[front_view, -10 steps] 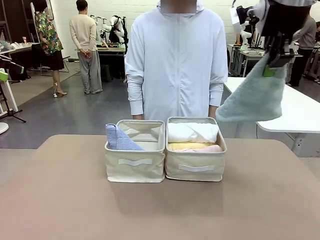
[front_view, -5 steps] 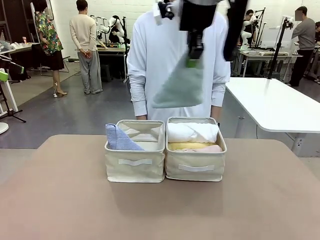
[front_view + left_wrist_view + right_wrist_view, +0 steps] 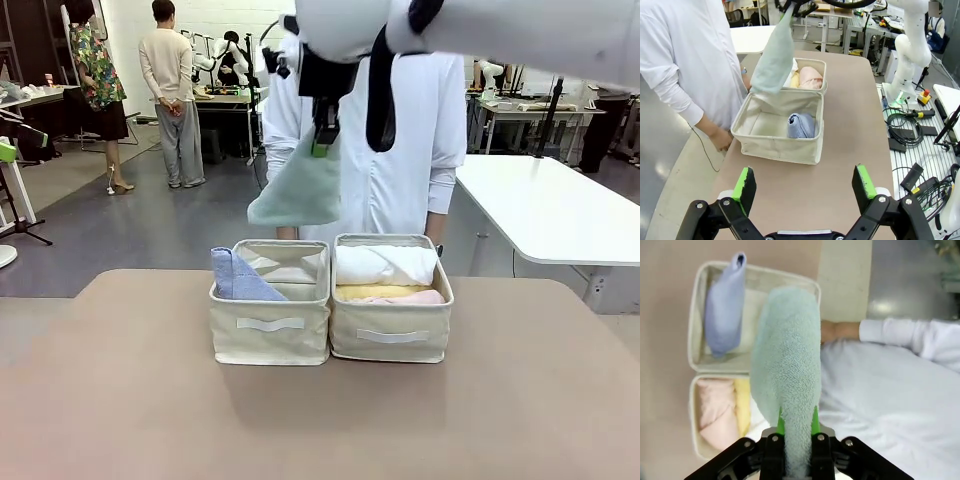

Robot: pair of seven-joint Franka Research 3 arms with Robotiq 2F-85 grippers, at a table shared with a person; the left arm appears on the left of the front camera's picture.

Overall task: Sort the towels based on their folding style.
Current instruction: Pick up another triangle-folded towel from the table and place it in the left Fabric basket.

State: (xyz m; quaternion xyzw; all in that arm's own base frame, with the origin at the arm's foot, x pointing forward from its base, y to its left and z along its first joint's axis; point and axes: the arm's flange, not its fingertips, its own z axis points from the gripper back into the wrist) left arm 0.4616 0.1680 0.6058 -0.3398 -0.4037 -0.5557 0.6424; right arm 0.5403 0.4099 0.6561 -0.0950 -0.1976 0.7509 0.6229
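My right gripper (image 3: 322, 143) (image 3: 796, 426) is shut on the teal-green triangle-folded towel (image 3: 297, 190) (image 3: 787, 370) (image 3: 774, 52), which hangs in the air above the left beige bin (image 3: 270, 322). In that bin a light blue triangle-folded towel (image 3: 237, 275) (image 3: 801, 125) (image 3: 724, 305) leans at the left. The right bin (image 3: 391, 335) holds rolled towels: white (image 3: 385, 264), yellow (image 3: 385, 291) and pink (image 3: 415, 297) (image 3: 717, 410). My left gripper (image 3: 805, 185) stands open over the table, short of the bins, with nothing between its fingers.
A person in a white jacket (image 3: 400, 170) stands right behind the bins, one hand behind each bin. The brown table (image 3: 320, 420) extends around the bins. A white table (image 3: 550, 210) stands at the back right.
My right arm has swung leftward across the view with the teal-green towel, from the far right to above the left bin. Bins and their towels have not moved.
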